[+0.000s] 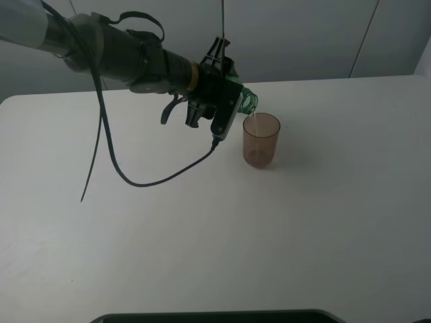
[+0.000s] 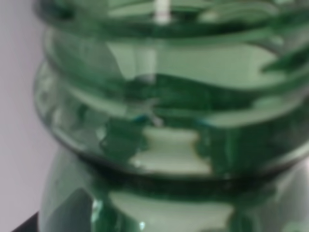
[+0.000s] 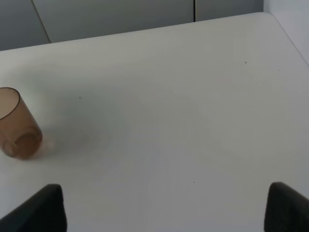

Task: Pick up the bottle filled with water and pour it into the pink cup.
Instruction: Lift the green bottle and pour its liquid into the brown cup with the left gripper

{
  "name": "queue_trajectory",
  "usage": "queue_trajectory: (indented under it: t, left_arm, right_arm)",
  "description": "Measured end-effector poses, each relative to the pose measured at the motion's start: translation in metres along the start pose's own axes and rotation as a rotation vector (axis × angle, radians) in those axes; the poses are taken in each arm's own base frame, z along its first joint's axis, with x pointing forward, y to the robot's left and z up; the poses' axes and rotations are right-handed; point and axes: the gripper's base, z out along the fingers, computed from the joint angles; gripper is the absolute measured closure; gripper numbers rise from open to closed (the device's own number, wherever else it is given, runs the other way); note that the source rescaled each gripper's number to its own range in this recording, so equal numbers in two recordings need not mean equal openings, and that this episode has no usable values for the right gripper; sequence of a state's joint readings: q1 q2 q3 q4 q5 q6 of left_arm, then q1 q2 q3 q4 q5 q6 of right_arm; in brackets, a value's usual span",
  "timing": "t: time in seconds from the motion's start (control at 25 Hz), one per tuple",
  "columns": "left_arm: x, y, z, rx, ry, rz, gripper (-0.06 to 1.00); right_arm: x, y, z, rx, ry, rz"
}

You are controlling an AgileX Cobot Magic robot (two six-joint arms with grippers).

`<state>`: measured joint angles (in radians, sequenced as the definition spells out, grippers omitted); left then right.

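A: State location of task items.

B: Located in the left pincer (image 1: 225, 94), clenched on it: slim see-through green plastic bottle (image 1: 249, 101), uncapped, tipped close to level. Holds the open mouth just above the rim of the small translucent brownish-pink plastic tumbler, the pink cup (image 1: 261, 140). Stands upright on the white table (image 1: 202, 235), near its middle. Appears to send a thin stream down into the cup.

A: List fault risks from here.

B: Judged, not observed:
1. Spill onto the table if tilted further too fast. Cause: mouth placed over the rim's edge on the arm's side, not over the centre.
2. Tip-over of the light cup if touched by the bottle neck. Cause: lowering or drifting toward the rim.
3. Slip of the smooth bottle inside the grip. Cause: further wrist roll with shifting water weight.
4. Less likely: snag of the hanging black cable (image 1: 135, 178) looped under the arm.

A: Report arm pose.

B: Left arm: reaches in from the far left, stretched across to the middle, wrist rolled to lay the bottle sideways. Right pincer (image 3: 166, 215): released, fingertips wide apart, grasping nothing, hovers over the table well apart from the cup.
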<state>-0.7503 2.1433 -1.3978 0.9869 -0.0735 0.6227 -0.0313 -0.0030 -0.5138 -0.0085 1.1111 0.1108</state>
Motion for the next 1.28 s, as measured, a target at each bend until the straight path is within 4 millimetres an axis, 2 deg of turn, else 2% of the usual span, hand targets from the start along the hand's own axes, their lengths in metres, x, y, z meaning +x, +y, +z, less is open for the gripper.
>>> queue_trajectory:
  t: [1.28]
  left_arm:
    - [0.0018,0.0028,-0.0002,0.003,0.019,0.066,0.92]
  right_arm:
    - [0.0000,0.0000,0.0000,0.000,0.000,0.000]
